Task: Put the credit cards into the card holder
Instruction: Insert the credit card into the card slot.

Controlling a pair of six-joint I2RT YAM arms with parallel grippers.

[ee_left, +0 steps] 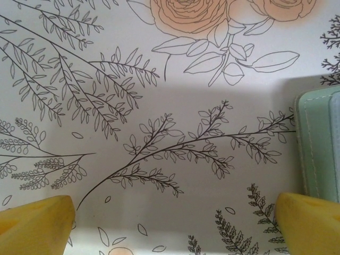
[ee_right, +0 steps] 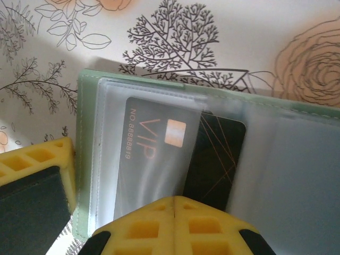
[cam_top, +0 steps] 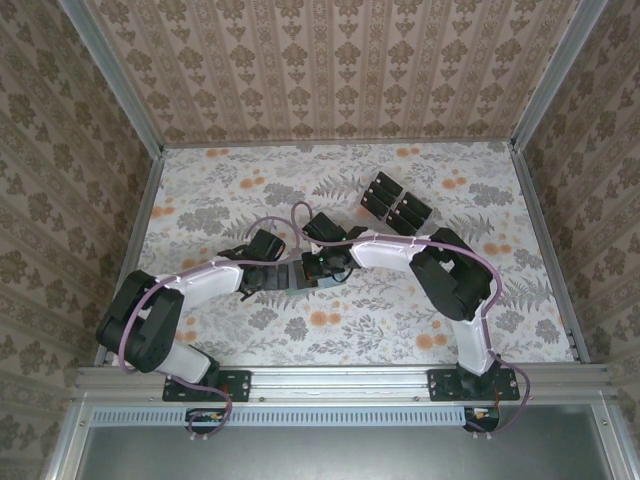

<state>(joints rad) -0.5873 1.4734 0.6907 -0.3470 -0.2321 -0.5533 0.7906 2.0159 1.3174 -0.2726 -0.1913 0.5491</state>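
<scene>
The right claw [ee_right: 175, 211] is shut tight over the open holder [ee_right: 87, 133], which lies flat on the table [ee_left: 159, 95]. The left claw [ee_left: 172, 226] gapes beside its edge. A VIP card [ee_right: 151, 159] sits sleeved, a black card [ee_right: 218, 159] seemingly half in. Pushing unbraced could slide the holder or buckle the card.

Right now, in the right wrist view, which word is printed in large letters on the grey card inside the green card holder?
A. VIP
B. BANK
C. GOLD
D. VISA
A: the grey card lying in the open card holder reads VIP in pale copper letters, next to a small chip.
</scene>
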